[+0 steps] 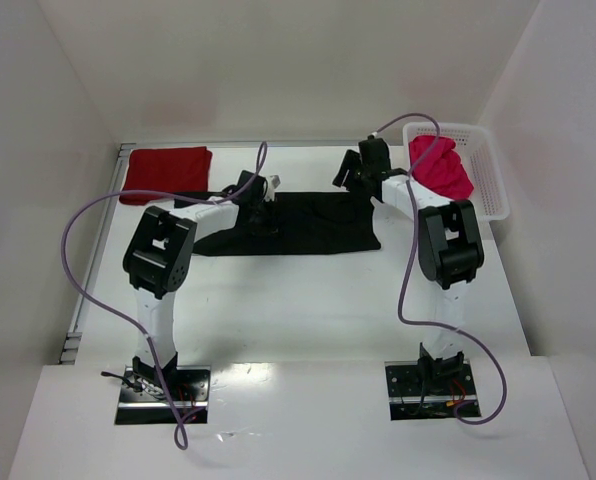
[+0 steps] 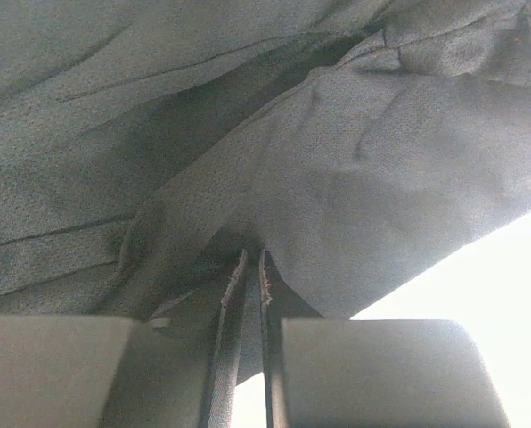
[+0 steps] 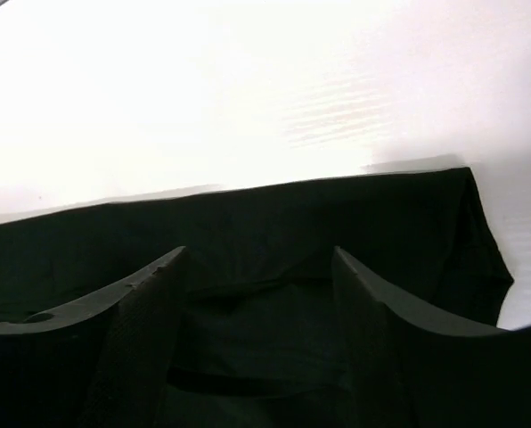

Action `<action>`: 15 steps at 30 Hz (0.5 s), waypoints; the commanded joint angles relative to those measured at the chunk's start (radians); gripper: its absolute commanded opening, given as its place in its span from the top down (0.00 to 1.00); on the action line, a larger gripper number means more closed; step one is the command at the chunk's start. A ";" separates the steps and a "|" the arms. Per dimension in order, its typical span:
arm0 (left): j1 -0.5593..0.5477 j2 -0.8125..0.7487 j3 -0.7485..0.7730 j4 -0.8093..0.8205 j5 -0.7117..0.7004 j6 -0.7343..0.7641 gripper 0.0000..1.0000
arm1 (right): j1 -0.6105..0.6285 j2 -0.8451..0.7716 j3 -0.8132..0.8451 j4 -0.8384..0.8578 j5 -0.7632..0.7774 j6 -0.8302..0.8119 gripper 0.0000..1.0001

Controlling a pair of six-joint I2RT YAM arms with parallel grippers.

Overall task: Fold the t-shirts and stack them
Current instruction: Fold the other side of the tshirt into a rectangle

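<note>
Top external view: the folded dark red t-shirt (image 1: pixel 166 172) sits far left on the desk (image 1: pixel 308 300). My left end effector (image 2: pixel 250 260) pinches the black t-shirt (image 1: pixel 318 222), whose long axis runs left-right. My right end effector (image 3: pixel 258 260) gapes empty over its right end.

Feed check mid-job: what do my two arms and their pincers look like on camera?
The left arm and right arm have white links with boxy black joint housings. A purple cable loops along each, from a black base plate with red and black wires. The right pincer has dark, wedge-shaped fingers with textured inner faces.
</note>
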 commanded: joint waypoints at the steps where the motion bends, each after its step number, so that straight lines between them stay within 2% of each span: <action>1: -0.008 -0.037 -0.019 -0.065 0.049 0.043 0.82 | -0.005 -0.103 -0.007 -0.014 0.021 -0.036 0.29; 7: -0.008 -0.098 -0.064 -0.074 0.058 0.043 0.85 | -0.005 -0.256 -0.156 -0.034 -0.158 -0.047 0.27; 8: -0.008 -0.099 -0.075 -0.074 0.071 0.043 0.87 | 0.010 -0.271 -0.213 -0.014 -0.172 -0.098 0.28; 12: -0.018 -0.119 -0.104 -0.086 0.080 0.034 0.89 | 0.106 -0.311 -0.276 0.005 -0.151 -0.220 0.29; 15: -0.028 -0.132 -0.113 -0.086 0.080 0.014 0.91 | 0.128 -0.292 -0.276 -0.004 -0.138 -0.241 0.29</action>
